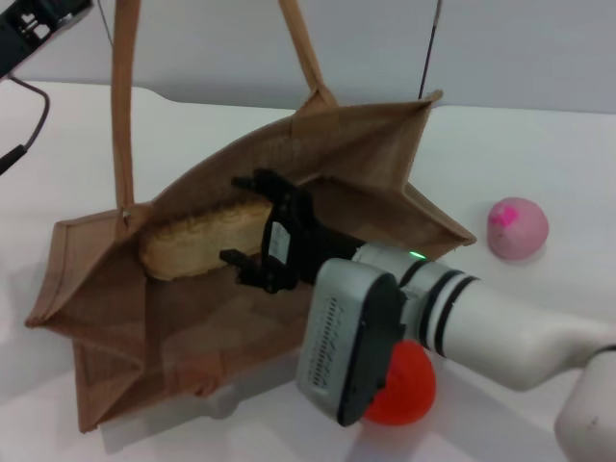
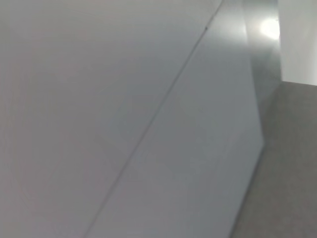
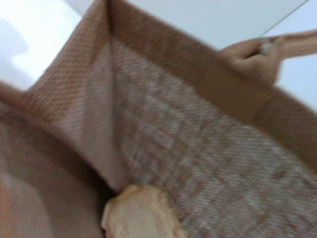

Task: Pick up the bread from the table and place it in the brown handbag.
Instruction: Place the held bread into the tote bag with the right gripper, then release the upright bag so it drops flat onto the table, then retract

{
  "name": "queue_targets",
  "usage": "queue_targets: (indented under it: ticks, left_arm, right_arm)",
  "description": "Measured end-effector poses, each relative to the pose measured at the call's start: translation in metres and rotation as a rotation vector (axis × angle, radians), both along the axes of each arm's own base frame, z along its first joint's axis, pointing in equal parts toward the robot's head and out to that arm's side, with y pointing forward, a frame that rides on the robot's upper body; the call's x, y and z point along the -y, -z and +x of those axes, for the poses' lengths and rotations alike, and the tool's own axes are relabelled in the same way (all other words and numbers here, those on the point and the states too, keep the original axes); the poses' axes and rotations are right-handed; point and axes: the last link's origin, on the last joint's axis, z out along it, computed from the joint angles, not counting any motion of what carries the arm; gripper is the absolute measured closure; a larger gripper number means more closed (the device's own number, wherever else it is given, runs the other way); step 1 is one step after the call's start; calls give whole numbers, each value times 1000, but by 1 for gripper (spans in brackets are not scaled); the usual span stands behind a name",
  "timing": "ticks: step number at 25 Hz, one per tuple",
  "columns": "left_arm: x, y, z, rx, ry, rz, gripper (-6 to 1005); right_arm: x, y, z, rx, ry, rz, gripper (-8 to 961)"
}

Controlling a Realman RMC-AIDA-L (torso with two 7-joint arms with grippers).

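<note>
The brown handbag (image 1: 115,318) stands open on the white table (image 1: 539,154), its handles rising out of view. The bread (image 1: 197,241), a ridged tan loaf, lies level inside the bag's mouth near the far wall. My right gripper (image 1: 236,219) reaches into the bag from the right, its black fingers (image 1: 255,183) on either side of the loaf's right end, wide open. The right wrist view shows the bag's woven inner wall (image 3: 208,163) and the loaf's end (image 3: 141,215). My left arm (image 1: 38,24) is moving at the far left, and its wrist view shows only a wall.
A round orange-red fruit (image 1: 412,385) lies at the front right, partly behind my right arm. A pink ball-like thing (image 1: 517,228) lies on the table right of the bag. A dark cable (image 1: 29,120) hangs at the far left.
</note>
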Motion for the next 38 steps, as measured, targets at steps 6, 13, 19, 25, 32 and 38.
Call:
queue_targets:
  ticks: [6, 13, 19, 25, 32, 38]
  left_arm:
    - [-1, -3, -22, -10, -125, 106, 864]
    - [-1, -7, -43, 2, -254, 179, 851]
    - [-7, 6, -47, -48, -312, 221, 839]
    - [-16, 27, -49, -149, -369, 330, 828]
    - [-25, 48, -59, -260, -482, 464, 597]
    - [-21, 63, -63, -351, -541, 617, 383]
  right_arm:
    - [9, -20, 13, -129, 20, 114, 60]
    - [16, -53, 28, -316, 11, 294, 63]
    - [24, -89, 38, -538, -30, 452, 63]
    - [21, -119, 58, -727, 18, 527, 62]
    - [21, -138, 81, -893, 70, 475, 63]
    - [17, -146, 99, -933, 136, 480, 64]
